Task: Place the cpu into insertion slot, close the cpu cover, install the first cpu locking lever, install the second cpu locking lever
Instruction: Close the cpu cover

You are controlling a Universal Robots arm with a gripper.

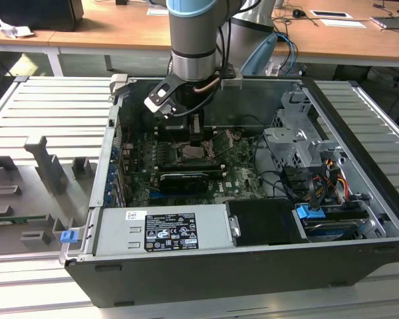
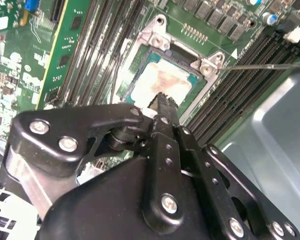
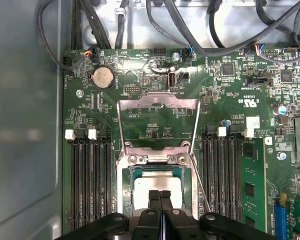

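Note:
The cpu [image 3: 157, 186] lies flat in the insertion slot [image 3: 124, 184], its pale tan face [image 2: 162, 77] up. My gripper [image 3: 160, 196] is shut, with its two black fingertips pressed together right over the chip's middle; I cannot tell if they touch it. The cpu cover [image 3: 158, 98] is swung open and lies back on the green board beyond the socket's hinge. A thin locking lever [image 3: 201, 185] stands loose beside the socket, and shows as a rod [image 2: 270, 65] in the second wrist view. In the exterior view the gripper [image 1: 196, 138] hangs over the socket [image 1: 194, 153] inside the open computer case.
Long black memory slots [image 3: 90, 180] flank the socket on both sides. Black cables [image 3: 190, 30] run along the board's far edge. A grey power supply [image 1: 163, 229], a metal drive cage [image 1: 296, 143] and the case walls [image 1: 359, 153] enclose the board.

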